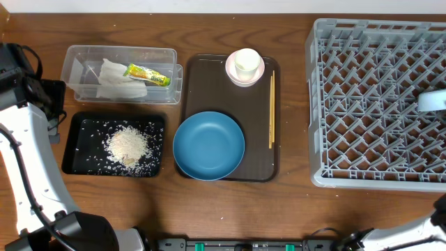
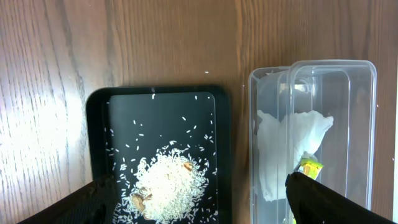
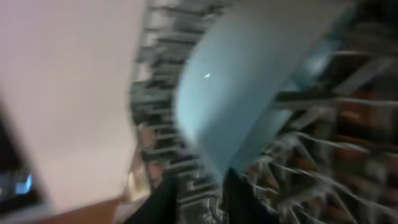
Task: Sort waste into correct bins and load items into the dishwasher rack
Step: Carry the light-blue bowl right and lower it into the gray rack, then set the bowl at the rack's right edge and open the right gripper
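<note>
The grey dishwasher rack (image 1: 369, 104) fills the right side. A light-blue bowl (image 1: 432, 100) lies in it at the right edge. The blurred right wrist view shows that bowl (image 3: 249, 81) just above my right gripper (image 3: 205, 193); the jaws stand apart, with rack lattice showing between them. On the brown tray (image 1: 191, 84) sit a dark-blue plate (image 1: 208, 146), a white cup (image 1: 245, 63) inside a pink bowl (image 1: 232, 72), and chopsticks (image 1: 271, 110). Rice (image 1: 127, 145) lies in the black tray (image 1: 73, 143). A napkin (image 1: 115, 78) and a wrapper (image 1: 147, 74) lie in the clear container (image 1: 77, 63). My left gripper (image 2: 200, 186) hangs wide open over the black tray.
The left arm (image 1: 21, 146) runs along the table's left edge. Bare wood lies between the brown tray and the rack (image 1: 293, 104), and along the front edge.
</note>
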{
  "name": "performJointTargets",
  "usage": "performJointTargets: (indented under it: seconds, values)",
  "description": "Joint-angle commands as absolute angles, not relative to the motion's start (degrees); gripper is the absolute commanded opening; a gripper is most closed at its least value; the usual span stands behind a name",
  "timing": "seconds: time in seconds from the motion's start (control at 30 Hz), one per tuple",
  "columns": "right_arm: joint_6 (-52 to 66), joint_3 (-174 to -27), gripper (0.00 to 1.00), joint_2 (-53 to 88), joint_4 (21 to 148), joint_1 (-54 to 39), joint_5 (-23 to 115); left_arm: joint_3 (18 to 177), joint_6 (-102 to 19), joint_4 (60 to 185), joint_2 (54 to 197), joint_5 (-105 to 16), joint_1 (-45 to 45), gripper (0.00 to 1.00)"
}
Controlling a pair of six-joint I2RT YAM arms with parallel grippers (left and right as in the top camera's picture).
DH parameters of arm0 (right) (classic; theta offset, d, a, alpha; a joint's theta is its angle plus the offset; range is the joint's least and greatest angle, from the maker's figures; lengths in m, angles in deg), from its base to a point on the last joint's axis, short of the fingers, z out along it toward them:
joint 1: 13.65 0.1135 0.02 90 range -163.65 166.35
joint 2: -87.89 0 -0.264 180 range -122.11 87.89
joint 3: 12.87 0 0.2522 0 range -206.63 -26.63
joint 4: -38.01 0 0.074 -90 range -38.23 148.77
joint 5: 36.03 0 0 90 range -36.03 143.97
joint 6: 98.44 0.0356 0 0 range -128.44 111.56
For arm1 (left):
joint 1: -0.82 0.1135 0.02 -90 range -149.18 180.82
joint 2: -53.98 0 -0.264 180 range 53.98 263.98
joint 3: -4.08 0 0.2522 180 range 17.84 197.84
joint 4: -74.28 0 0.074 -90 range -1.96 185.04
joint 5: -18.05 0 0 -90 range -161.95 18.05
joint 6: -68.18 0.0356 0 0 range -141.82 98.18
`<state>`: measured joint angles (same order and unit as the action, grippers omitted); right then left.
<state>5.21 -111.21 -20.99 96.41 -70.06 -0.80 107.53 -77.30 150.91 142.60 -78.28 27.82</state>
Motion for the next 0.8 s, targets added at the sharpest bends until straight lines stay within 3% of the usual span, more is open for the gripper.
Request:
performJointTargets:
  seconds: [0.0,0.3,0.53,0.63,0.77]
  values:
    - [7.9,-111.47,0.33,-12.99,97.31,-70.62,11.97,107.68,-77.17,151.2,142.82,-78.61,28.08,0.89]
    - [11.79,-111.47,0.32,-0.97,97.72,-68.35,18.18,107.68,-77.17,151.2,142.82,-78.61,28.08,0.89]
    - [20.25,-111.27,0.21,-2.59,91.56,-58.25,45.52,107.68,-77.17,151.2,142.82,-78.61,28.06,0.89]
    - [20.18,-111.27,0.31,-6.72,85.55,-54.19,51.97,107.68,-77.17,151.2,142.82,-78.61,28.06,0.89]
    - [17.88,-111.27,0.32,-12.93,79.82,-51.48,53.61,107.68,-77.17,151.2,142.82,-78.61,28.06,0.89]
